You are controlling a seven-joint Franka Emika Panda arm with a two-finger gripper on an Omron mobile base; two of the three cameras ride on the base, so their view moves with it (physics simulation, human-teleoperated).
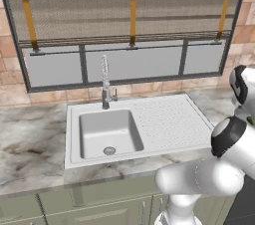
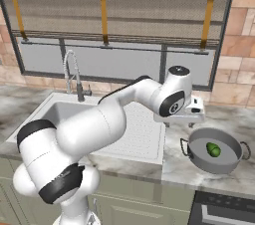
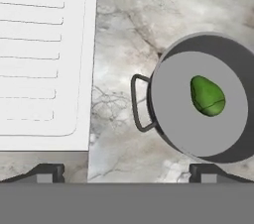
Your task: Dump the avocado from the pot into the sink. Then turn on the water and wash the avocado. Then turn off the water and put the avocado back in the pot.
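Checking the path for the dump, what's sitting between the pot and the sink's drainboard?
Nothing: the hand view shows bare marble counter between the pot and the sink drainboard edge; the avocado lies inside the pot.

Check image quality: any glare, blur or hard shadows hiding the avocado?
Hand view: avocado sharp in the pot, mild sheen, no glare. Right base view: avocado small and soft-edged but unshadowed. Left base view: sink evenly lit, faint basin shading.

- Your arm rises from the lower left of the right base view, bending across to centre right.
- Your end effector (image 3: 127, 171) has its fingers spread wide, holding nothing, tips at the hand view's bottom.
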